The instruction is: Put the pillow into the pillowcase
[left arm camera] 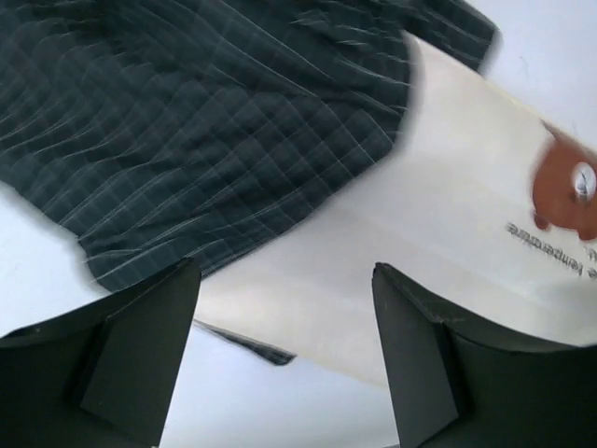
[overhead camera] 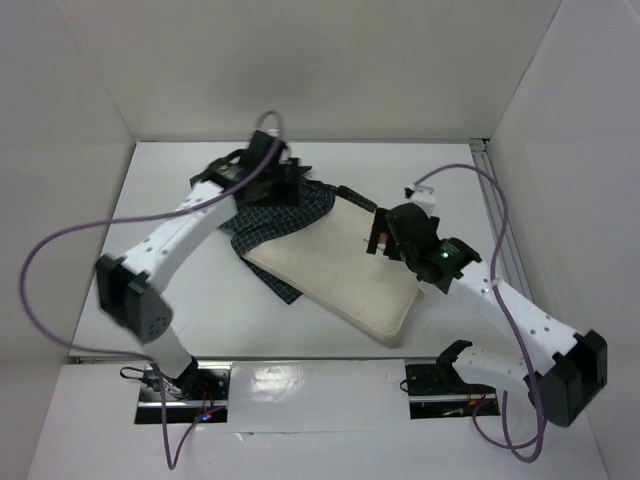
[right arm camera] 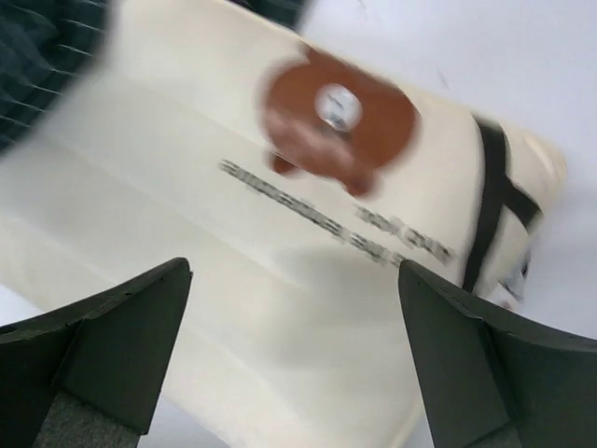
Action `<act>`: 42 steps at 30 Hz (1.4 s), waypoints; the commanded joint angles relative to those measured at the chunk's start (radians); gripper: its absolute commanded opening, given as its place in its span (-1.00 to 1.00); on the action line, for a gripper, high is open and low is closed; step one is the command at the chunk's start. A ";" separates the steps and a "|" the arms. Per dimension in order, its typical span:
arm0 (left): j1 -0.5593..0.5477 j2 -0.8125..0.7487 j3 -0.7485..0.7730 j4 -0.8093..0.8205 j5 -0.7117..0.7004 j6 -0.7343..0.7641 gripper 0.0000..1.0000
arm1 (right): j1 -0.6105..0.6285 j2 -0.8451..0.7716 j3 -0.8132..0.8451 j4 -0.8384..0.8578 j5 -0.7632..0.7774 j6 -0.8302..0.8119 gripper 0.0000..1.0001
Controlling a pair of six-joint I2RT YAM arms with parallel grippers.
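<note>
1. Pillow (overhead camera: 345, 275): centre of the top view, lying diagonally on the tabletop (overhead camera: 210, 320); lower-right end bare.
2. Right pincer (right arm camera: 294, 269): over the pillow's right part; fingers wide apart, nothing between them.
3. Pillowcase (overhead camera: 285, 215): bunched over the pillow's upper-left end; a strip shows under its left edge.
4. Left pincer (left arm camera: 284, 271): over the case's edge, upper centre of the top view; wide, empty.
5. Step: sleeving looks partly done. The next move calls for a grip on the case's hem, then a draw toward lower right.
6. Only the wrist views make out the bear face (right arm camera: 336, 117), text line (right arm camera: 317, 210) and black band (right arm camera: 494, 187); only the top view places both arms.
</note>
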 commanded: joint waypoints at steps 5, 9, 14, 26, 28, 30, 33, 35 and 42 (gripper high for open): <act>0.215 -0.437 -0.574 0.171 -0.003 -0.250 0.76 | 0.363 0.425 0.312 0.134 0.166 -0.318 0.96; 0.267 -0.624 -0.804 0.189 0.000 -0.527 0.71 | 0.543 0.689 0.482 0.168 0.189 -0.469 0.78; 0.276 -0.709 -0.931 0.240 -0.018 -0.567 0.69 | 0.554 0.887 0.619 0.250 0.132 -0.524 0.92; 0.290 -0.881 -1.285 0.642 0.149 -0.561 0.65 | 0.318 0.763 0.625 0.257 -0.267 -0.434 -1.00; 0.290 -0.891 -1.332 0.735 0.199 -0.504 0.65 | 0.258 0.698 0.602 0.266 -0.373 -0.419 -1.00; 0.290 -0.844 -1.345 0.868 0.232 -0.470 0.62 | 0.232 0.676 0.602 0.257 -0.419 -0.419 -1.00; 0.281 -0.767 -1.356 0.954 0.244 -0.421 0.65 | 0.209 0.676 0.614 0.228 -0.461 -0.428 -1.00; 0.281 -0.692 -1.325 0.988 0.244 -0.401 0.67 | 0.200 0.685 0.628 0.202 -0.452 -0.437 -1.00; 0.281 -0.791 -1.411 1.218 0.376 -0.378 0.64 | 0.180 0.685 0.631 0.185 -0.461 -0.446 -1.00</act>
